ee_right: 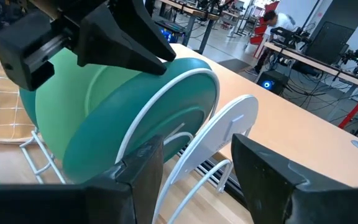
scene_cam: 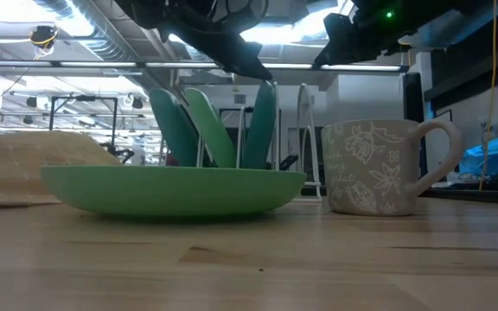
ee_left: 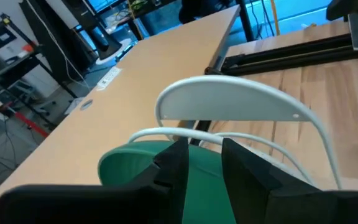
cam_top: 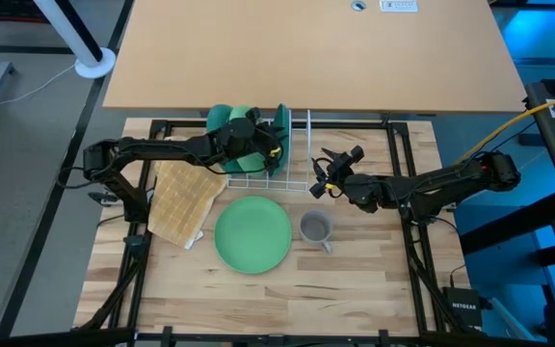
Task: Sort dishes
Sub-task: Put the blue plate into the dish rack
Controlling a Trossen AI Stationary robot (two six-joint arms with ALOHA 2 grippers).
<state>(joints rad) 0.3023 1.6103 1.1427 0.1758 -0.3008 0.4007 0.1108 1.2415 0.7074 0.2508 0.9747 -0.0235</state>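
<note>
Left claw (cam_top: 276,146) is part open at the rim of a dark teal plate (cam_top: 282,128) stood upright in the white wire rack (cam_top: 292,173) near the desk's far edge. Right claw (cam_top: 328,172) is spread — empty, just beside the rack. Light green plate (cam_top: 252,233) and grey mug (cam_top: 315,228) lie mid-desk.

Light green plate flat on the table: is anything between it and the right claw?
Nothing visible blocks it. The right claw hangs open beside the white wire rack, just behind the light green plate. The grey mug stands beside the plate, apart from it, close to the path.
</note>
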